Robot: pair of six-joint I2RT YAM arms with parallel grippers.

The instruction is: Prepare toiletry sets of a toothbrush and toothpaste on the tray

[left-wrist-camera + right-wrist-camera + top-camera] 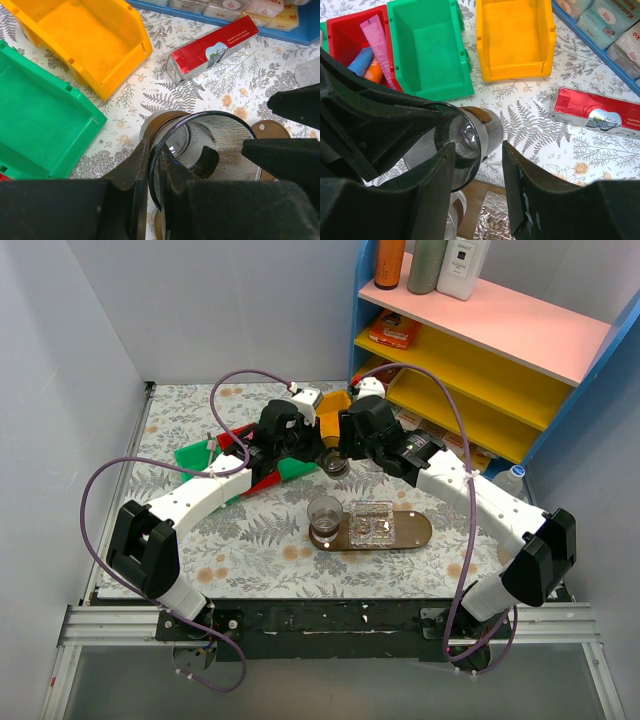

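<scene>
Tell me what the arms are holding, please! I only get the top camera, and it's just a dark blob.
Observer: A clear cup. The left gripper pinches its rim.
Operator: Where's the toothpaste?
Observer: In the red bin: a pink tube, a blue tube and an orange tube.
Operator: Anything in the other bins?
Observer: Yes, there's something in the green bin left of the red one. The other green bin and the yellow bin are both empty.

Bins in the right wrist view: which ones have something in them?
The green bin at the left edge and the red bin beside it: toothpaste tubes lie inside the red one. The other green bin and the yellow bin show only bare floors.
</scene>
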